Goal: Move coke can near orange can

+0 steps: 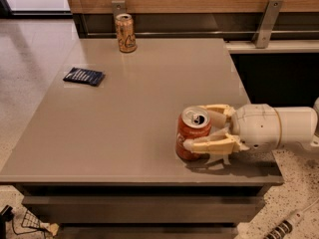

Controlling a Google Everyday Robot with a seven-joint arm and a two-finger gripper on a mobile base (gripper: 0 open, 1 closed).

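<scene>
The coke can, red-orange with a silver top, stands upright near the front right corner of the grey table. My gripper reaches in from the right on a white arm and its cream fingers are closed around the coke can's sides. The orange can, pale orange-tan with dark markings, stands upright at the table's far edge, well away to the upper left of the coke can.
A dark blue flat packet lies on the table's left side. A wooden wall with metal brackets runs behind the table. The table's front edge lies just below the coke can. A cable lies on the floor at lower right.
</scene>
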